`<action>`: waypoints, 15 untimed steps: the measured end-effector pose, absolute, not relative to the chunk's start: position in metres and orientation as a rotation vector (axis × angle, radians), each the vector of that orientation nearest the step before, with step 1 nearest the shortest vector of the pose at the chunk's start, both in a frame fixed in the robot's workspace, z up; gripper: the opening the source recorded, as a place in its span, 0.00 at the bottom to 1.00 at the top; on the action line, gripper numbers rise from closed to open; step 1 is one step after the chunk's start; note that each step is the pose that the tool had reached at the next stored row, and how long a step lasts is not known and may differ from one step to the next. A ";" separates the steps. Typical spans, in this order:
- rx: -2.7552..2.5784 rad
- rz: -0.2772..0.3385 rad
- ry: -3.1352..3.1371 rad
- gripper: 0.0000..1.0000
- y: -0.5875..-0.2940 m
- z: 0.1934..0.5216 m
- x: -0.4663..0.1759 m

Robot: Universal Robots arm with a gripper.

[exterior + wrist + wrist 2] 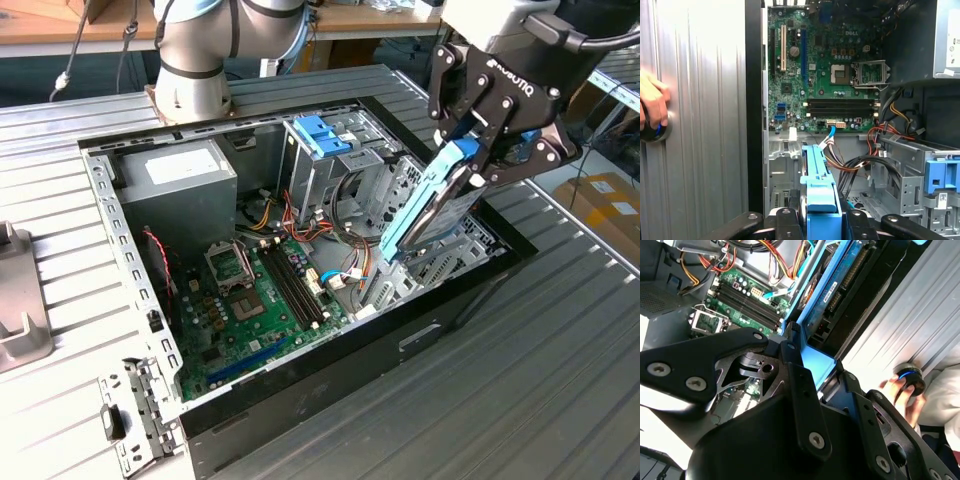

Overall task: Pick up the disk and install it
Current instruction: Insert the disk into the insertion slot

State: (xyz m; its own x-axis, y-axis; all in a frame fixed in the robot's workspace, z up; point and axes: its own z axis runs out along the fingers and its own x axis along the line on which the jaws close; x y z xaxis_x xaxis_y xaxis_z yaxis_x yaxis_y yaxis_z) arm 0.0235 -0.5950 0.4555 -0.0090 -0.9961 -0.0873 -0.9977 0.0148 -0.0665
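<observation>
Gripping the disk (432, 205) by its upper end, the gripper (478, 150) holds it tilted above the open case (300, 400), over the drive cage at the exterior view's right side. Fingers (468, 108) are clamped on the blue bracket; disk's lower end dips toward the metal bay, contact not clear. In the first wrist view the bracket edge (817, 187) runs out from between the fingers (785, 222), with the motherboard (830, 75) beyond it and orange and black cables (880, 140) beside it. Power supply (180, 175) sits at the far corner of the case. Case lies on its side on a ribbed metal desk (560, 340). A person's hand (652, 107) rests on a round knob on the desk, beside the case.
</observation>
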 end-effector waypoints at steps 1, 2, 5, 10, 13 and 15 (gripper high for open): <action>-2.132 0.023 2.158 0.37 -0.595 0.455 0.025; -2.133 0.024 2.159 0.37 -0.595 0.455 0.027; -2.135 0.029 2.161 0.37 -0.595 0.454 0.033; -2.136 0.034 2.163 0.37 -0.595 0.452 0.040; -2.137 0.036 2.164 0.37 -0.595 0.449 0.044; -2.138 0.036 2.164 0.37 -0.595 0.448 0.045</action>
